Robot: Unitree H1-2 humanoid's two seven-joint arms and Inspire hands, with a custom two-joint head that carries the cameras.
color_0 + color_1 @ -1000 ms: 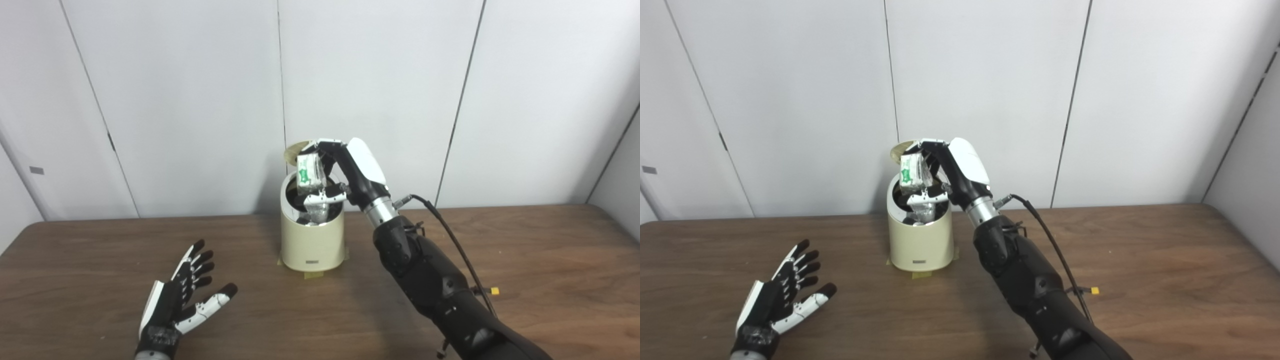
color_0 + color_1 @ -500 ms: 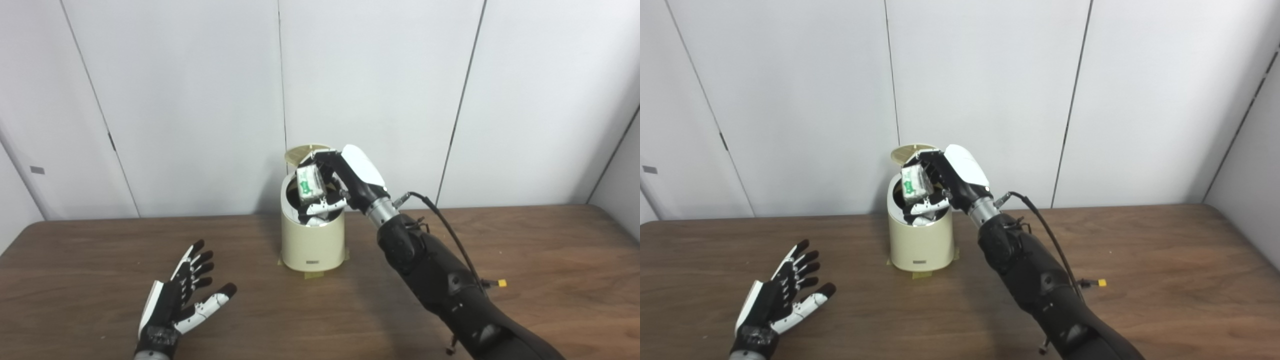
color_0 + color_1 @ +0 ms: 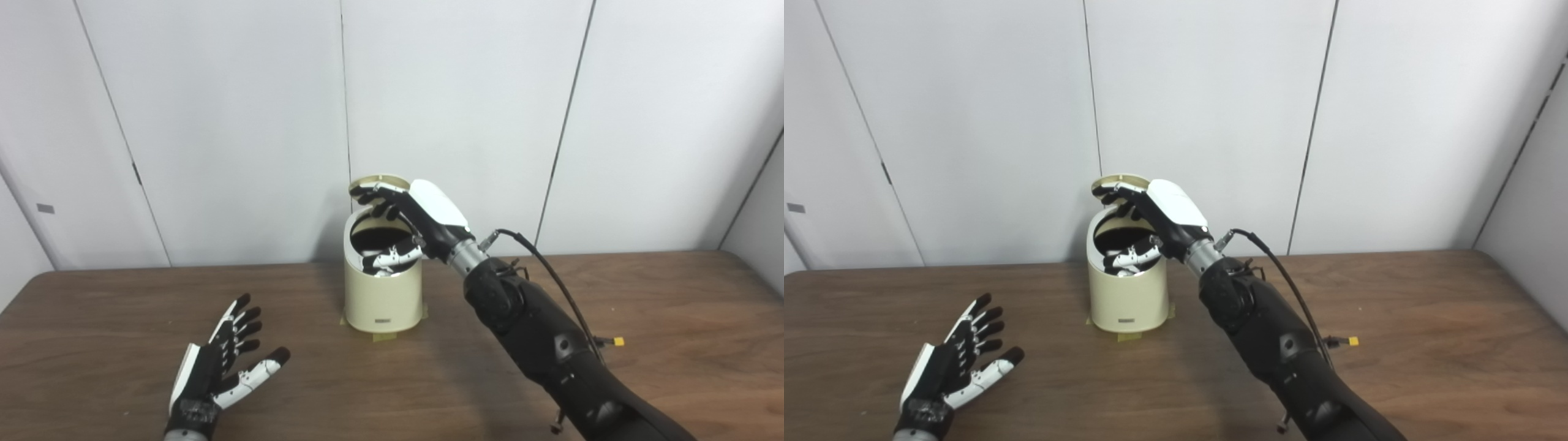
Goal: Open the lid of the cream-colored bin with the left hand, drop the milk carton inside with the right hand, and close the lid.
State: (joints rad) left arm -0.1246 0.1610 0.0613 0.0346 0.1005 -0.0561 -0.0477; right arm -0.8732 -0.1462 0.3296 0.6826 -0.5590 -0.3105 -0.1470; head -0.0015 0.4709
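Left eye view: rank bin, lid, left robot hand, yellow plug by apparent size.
1. bin
2. left robot hand, though it sits nearer the camera, so its rank against the bin is unsure
3. lid, only partly seen behind the right robot hand
4. yellow plug

Brown wooden table point(image 3: 674, 294); white panelled wall point(image 3: 459, 92) behind it.

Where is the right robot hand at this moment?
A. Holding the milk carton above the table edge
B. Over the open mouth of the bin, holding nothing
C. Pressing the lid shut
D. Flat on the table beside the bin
B: the right robot hand spreads its fingers, empty, over the mouth of the cream bin, whose lid stands raised.
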